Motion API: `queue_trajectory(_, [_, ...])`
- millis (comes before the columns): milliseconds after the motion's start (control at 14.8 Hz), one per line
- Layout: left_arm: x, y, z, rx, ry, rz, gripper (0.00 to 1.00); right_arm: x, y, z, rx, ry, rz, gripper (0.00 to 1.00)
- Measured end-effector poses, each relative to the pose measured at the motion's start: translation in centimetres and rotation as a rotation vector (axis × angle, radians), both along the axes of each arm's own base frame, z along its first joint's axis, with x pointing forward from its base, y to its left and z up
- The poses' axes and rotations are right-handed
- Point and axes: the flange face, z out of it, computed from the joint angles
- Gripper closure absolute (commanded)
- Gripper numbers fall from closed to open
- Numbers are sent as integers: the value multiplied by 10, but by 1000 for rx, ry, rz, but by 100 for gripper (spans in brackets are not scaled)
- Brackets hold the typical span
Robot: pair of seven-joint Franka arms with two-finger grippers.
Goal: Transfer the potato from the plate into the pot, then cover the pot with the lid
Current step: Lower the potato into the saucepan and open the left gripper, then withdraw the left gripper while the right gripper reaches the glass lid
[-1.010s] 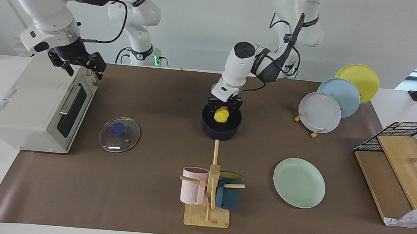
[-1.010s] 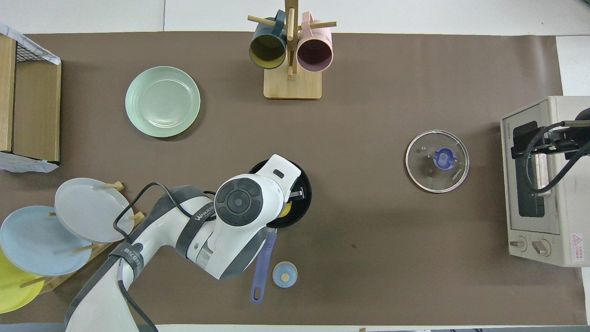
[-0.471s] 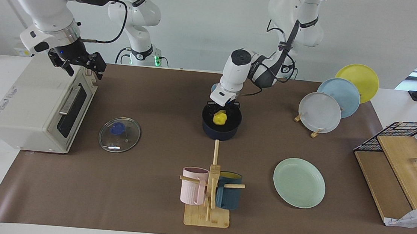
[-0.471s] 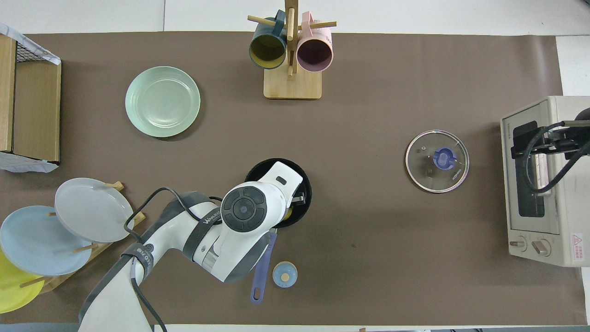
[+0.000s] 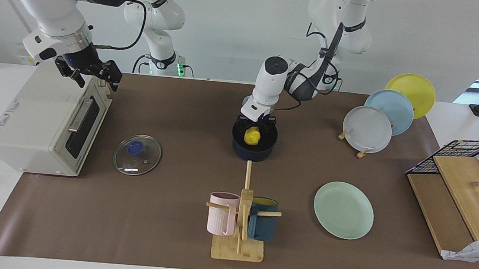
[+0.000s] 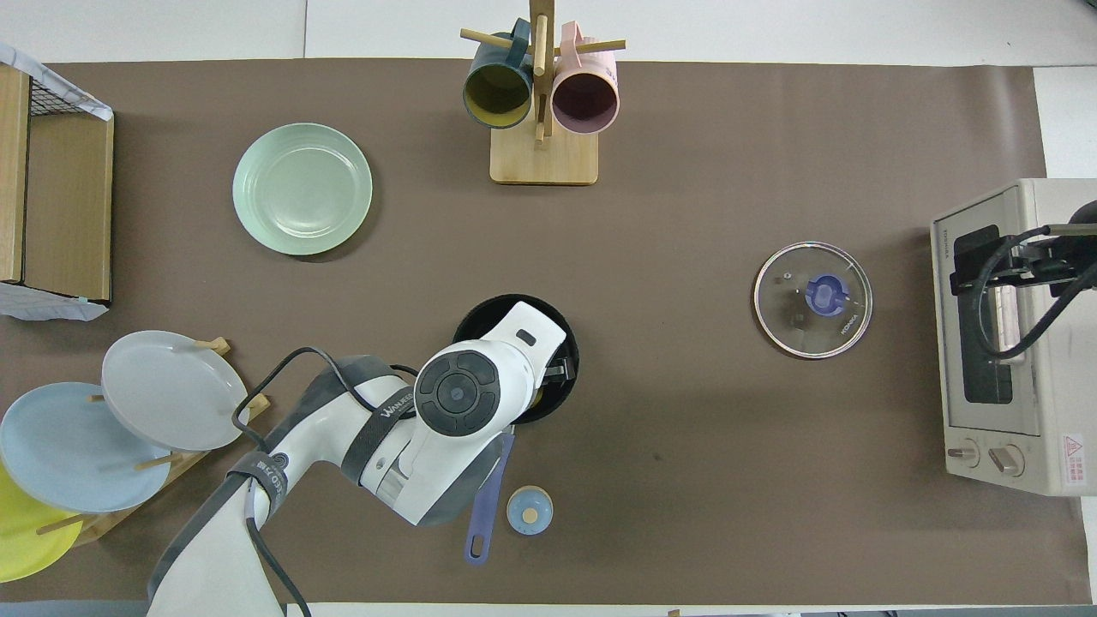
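Note:
The yellow potato is down inside the dark blue pot in the middle of the table. My left gripper reaches into the pot with its fingers opening to release the potato. In the overhead view my left wrist covers most of the pot, and only a sliver of the potato shows. The mint-green plate lies bare, farther from the robots, toward the left arm's end. The glass lid with its blue knob lies flat beside the toaster oven. My right gripper waits open over the oven's top.
A toaster oven stands at the right arm's end. A wooden mug rack with a pink and a teal mug stands farther from the robots than the pot. A small bell sits by the pot's handle. Three plates stand in a rack. A wire basket holds boards.
My left gripper has come down with the potato from just above the pot's rim into the pot. The right arm has not moved.

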Motion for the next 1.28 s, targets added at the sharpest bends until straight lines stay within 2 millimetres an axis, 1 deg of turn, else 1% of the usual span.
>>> queue_trajectory(135, [1,1,3,1,-3,-7,0,0,1,0,0,0,1,0])
queue_trajectory(269, [2,4,9,8,1,-10,0,0,8,0,1,-1,15,0])
queue_trajectory(404, [3,7,23,20,9,-24,0,0,20,1,2,-2,37,0])
queue_trajectory(539, [11,18,51,34,20,-39,0,0,29,1,2,-2,54,0])
queue_trajectory(606, [16,26,70,43,27,-49,0,0,30,1,2,-2,55,0])
queue_trajectory(741, [32,51,117,54,36,-61,0,0,25,1,2,-2,46,0])
queue_trajectory(808, [41,67,144,56,34,-62,0,0,23,1,2,-2,42,0])
queue_trajectory(943, [58,109,198,54,17,-63,0,0,21,1,2,-2,40,0])
queue_trajectory(1077, [77,167,247,55,-10,-77,0,0,21,1,2,-2,40,0])
queue_trajectory(1145, [88,201,266,59,-24,-96,0,0,21,1,2,-2,40,0])
queue_trajectory(1212, [99,236,278,65,-36,-122,0,0,21,1,2,-2,40,0])
queue_trajectory(1279, [109,272,284,73,-44,-149,0,0,21,1,2,-2,40,0])
